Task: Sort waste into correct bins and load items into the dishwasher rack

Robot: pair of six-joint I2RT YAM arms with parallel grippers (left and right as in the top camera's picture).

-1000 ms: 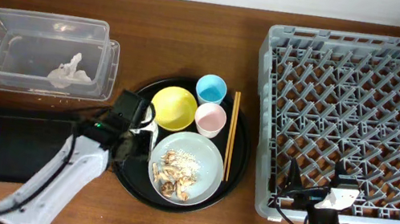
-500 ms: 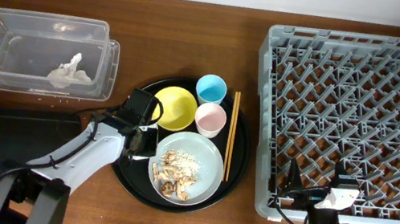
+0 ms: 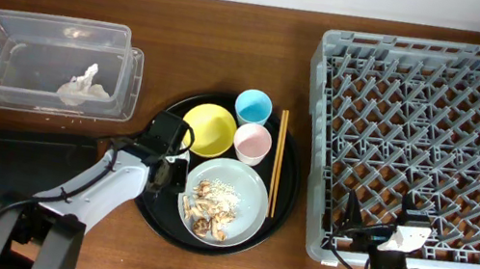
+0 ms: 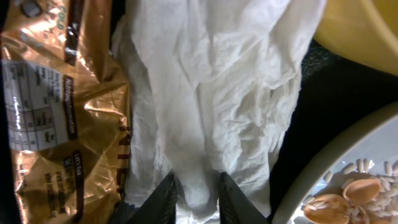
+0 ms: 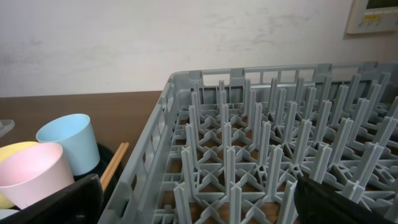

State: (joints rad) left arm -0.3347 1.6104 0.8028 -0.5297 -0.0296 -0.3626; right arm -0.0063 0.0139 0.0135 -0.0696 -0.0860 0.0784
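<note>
The grey-green plate [image 4: 367, 149] sits just right of the left gripper [image 4: 198, 198]; its fingers [image 4: 164, 202] stand narrow, pinching a fold of crumpled napkin [image 4: 217, 93] that runs ahead. The gold wrapper [image 4: 62, 124] touches it on the left and could drag along, or the fold slip.

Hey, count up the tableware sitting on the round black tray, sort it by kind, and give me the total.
Cups: 2, the light-blue cup and the pink cup
Bowls: 1, the yellow bowl
Plates: 1, the grey-green plate, with food scraps on it
Pairs of chopsticks: 1
Total: 5
</note>
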